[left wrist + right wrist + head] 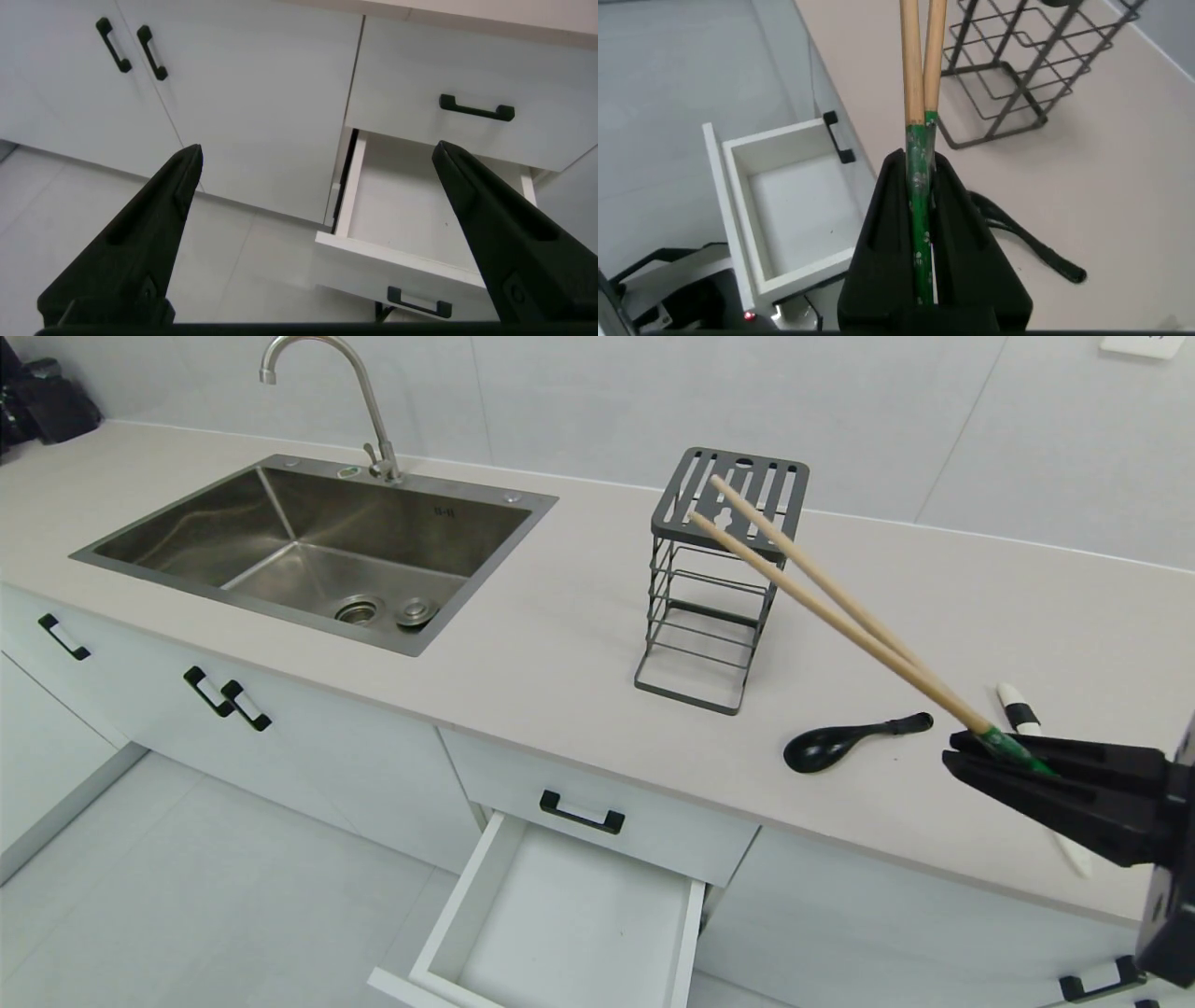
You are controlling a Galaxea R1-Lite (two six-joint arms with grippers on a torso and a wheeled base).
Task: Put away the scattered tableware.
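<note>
My right gripper point(976, 754) is shut on the green ends of a pair of wooden chopsticks point(822, 593), held above the counter's right side; their tips reach over the top of the grey wire rack point(719, 583). In the right wrist view the chopsticks point(918, 84) rise straight out between the fingers point(878, 233). A black spoon point(845, 740) lies on the counter beside the gripper, and a white utensil point(1019, 714) with a black band lies partly hidden behind it. My left gripper point(318, 243) stands open, low in front of the cabinets, facing the open white drawer point(402, 210).
A steel sink point(317, 546) with a tall faucet point(359, 392) takes up the counter's left. The open drawer point(560, 915) juts out below the counter edge, under the rack. Cabinet doors with black handles point(227, 698) run along the front.
</note>
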